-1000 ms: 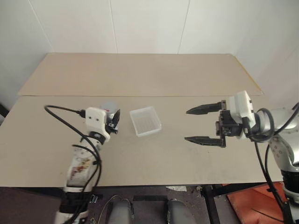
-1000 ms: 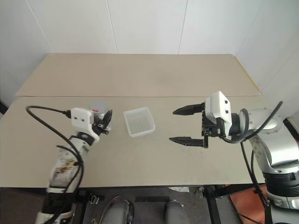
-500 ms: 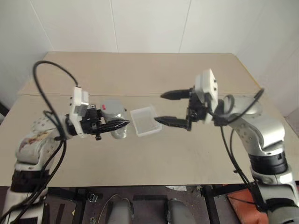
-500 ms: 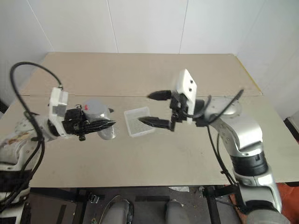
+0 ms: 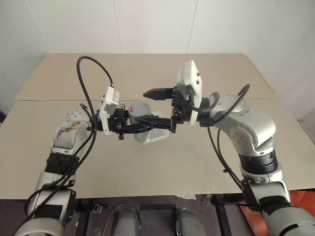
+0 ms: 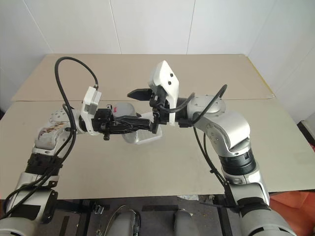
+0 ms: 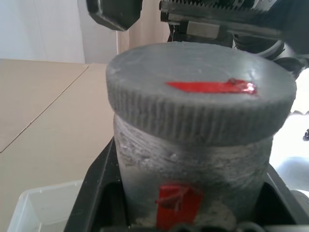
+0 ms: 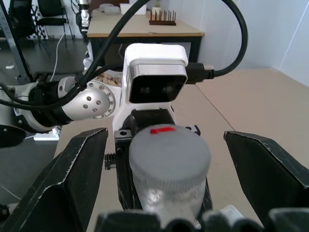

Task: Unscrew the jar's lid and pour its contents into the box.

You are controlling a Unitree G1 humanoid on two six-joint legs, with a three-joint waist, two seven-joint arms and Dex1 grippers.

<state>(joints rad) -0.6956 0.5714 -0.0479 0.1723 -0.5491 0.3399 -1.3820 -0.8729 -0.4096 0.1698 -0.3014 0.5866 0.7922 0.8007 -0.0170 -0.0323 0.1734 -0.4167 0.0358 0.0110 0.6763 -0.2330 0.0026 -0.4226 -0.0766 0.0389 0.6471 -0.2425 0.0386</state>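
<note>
My left gripper (image 5: 143,119) is shut on the jar (image 5: 138,109) and holds it in the air, upright, above the box (image 5: 153,135). The silvery jar body (image 7: 193,166) carries a red stripe. The grey lid (image 7: 200,99) with its red mark is on the jar and faces up. My right gripper (image 5: 151,106) is open. Its two fingers (image 8: 79,176) stand on either side of the lid (image 8: 169,154) with clear gaps. The arms partly cover the translucent white box (image 7: 36,210) on the table. The contents are hidden inside the jar.
The beige table (image 5: 221,162) has a seam across its middle and bare surface on both sides of the box. White walls close off the back. A black cable (image 5: 91,69) loops above my left arm.
Both hands have come together over the box. The left one lifted the jar and swung it toward the right. The right gripper moved left until its open fingers flank the lid.
</note>
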